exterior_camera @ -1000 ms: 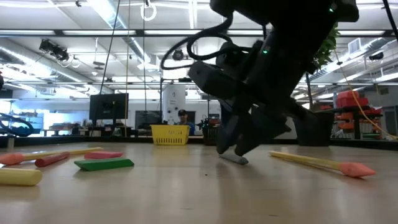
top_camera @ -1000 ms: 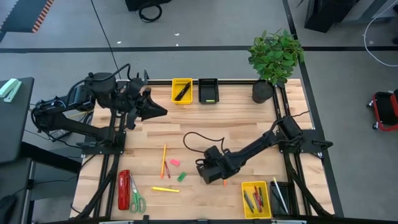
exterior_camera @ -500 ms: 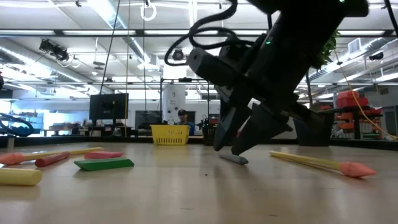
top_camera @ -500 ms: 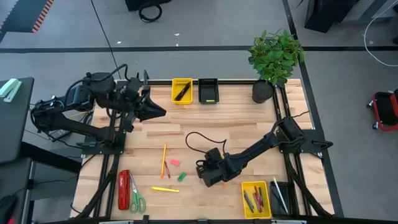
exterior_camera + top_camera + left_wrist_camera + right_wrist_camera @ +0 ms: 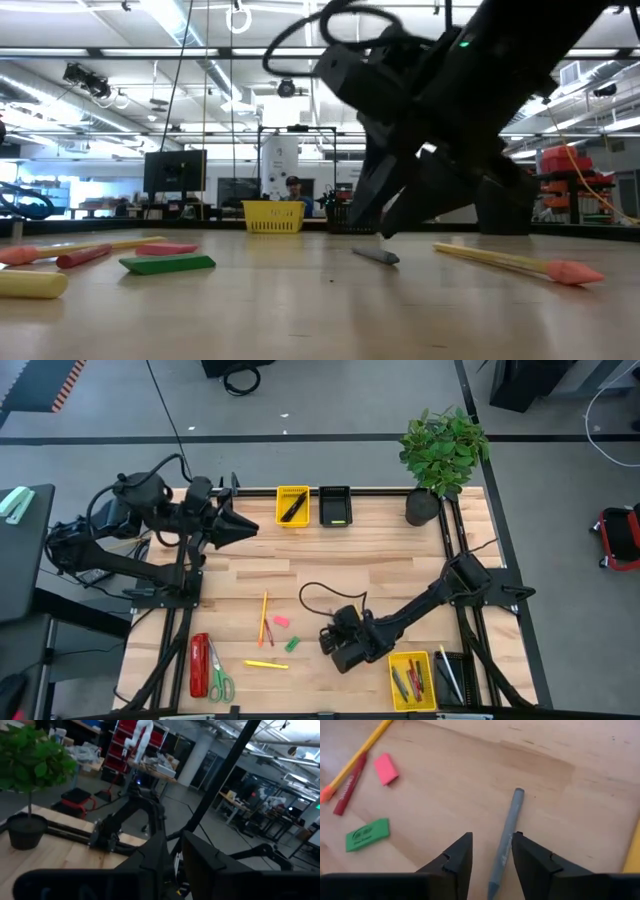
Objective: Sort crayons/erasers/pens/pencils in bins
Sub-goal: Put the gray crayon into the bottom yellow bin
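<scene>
Now the right gripper (image 5: 490, 857) has slid back, fingers spread and empty, with the short grey crayon (image 5: 506, 838) lying on the wooden table (image 5: 400, 560) between them. Farther off, the left gripper (image 5: 245, 525) is lifted; I cannot tell its fingers.

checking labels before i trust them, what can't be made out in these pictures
- Grey wax crayon: its near end runs off the right wrist picture's edge between the right claw fingers; the high view hides it under that arm.
- Far yellow plastic bin: contents hidden by its wall in the low view.
- Near yellow plastic bin: sticks too small to identify in the high view.
</scene>
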Controlling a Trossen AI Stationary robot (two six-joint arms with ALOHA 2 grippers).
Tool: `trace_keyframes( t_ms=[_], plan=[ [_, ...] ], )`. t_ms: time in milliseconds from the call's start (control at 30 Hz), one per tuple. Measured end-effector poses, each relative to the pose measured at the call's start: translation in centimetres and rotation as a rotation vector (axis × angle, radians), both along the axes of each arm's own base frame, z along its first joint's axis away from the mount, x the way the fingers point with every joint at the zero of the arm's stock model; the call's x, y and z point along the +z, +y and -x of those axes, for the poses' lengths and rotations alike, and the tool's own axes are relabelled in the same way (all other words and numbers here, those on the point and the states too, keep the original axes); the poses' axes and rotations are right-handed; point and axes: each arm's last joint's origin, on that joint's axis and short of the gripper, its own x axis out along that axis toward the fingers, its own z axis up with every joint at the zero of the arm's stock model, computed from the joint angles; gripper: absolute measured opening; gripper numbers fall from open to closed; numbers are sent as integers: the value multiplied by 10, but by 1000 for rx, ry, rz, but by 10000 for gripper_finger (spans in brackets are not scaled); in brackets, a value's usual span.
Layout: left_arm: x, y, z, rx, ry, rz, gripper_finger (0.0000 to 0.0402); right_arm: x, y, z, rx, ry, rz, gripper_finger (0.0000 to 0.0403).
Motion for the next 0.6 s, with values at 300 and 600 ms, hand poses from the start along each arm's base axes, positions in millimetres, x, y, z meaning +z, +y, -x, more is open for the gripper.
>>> trace_keyframes(
  t_ms=[300,600],
  plan=[
    [1,0,4,23,-7,7,113,1,12,8,51,-13,107,152],
    [0,1,5,29,4,9,162,-21,18,10,81,39,145,152]
  ],
)
